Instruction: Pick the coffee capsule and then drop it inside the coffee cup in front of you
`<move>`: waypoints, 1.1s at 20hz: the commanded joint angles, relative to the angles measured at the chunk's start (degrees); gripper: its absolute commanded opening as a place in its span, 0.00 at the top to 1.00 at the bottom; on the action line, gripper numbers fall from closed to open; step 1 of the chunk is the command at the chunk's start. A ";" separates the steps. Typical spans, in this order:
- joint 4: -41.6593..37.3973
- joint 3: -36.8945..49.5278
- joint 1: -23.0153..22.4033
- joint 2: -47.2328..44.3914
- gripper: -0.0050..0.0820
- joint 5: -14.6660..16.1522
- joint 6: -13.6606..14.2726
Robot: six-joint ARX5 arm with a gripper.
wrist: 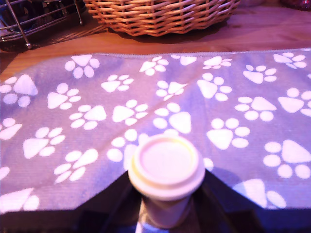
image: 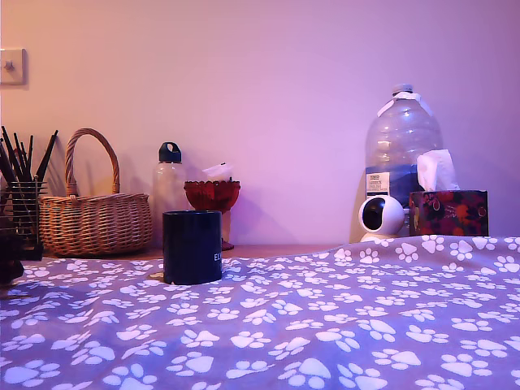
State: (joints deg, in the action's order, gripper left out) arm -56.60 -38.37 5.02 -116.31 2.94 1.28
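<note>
In the wrist view the pale cream coffee capsule (wrist: pixel 166 167) sits between the dark fingers (wrist: pixel 109 211) of my gripper (wrist: pixel 165 213). Its flat rimmed top faces the camera. The gripper is shut on the capsule's body, above the paw-print cloth (wrist: pixel 97 111). The dark navy coffee cup (image: pixel 192 246), with small white lettering, stands upright on the cloth at the exterior view's left of centre. It is out of the wrist view. The gripper and the capsule do not clearly show in the exterior view.
A wicker basket (image: pixel 93 219) (wrist: pixel 160 14) and a wire holder of dark sticks (image: pixel 20 203) (wrist: pixel 34 22) stand on the wooden surface beyond the cloth's edge. Behind the cup are a red glass bowl (image: pixel 212 195) and a bottle (image: pixel 169 191). A water jug (image: pixel 402 150), a small round camera (image: pixel 380 217) and a tissue box (image: pixel 448 211) stand at the exterior view's right.
</note>
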 commanded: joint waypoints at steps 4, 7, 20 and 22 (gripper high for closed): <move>-1.79 -0.02 0.22 -0.66 0.72 1.22 0.28; -1.40 0.00 0.09 -0.33 0.72 3.28 0.15; 10.54 0.52 -5.16 14.88 0.72 9.35 -0.87; 12.96 0.55 -6.51 17.16 0.72 9.92 -0.83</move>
State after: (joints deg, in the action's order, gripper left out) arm -43.59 -38.37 -1.15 -100.44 12.51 0.43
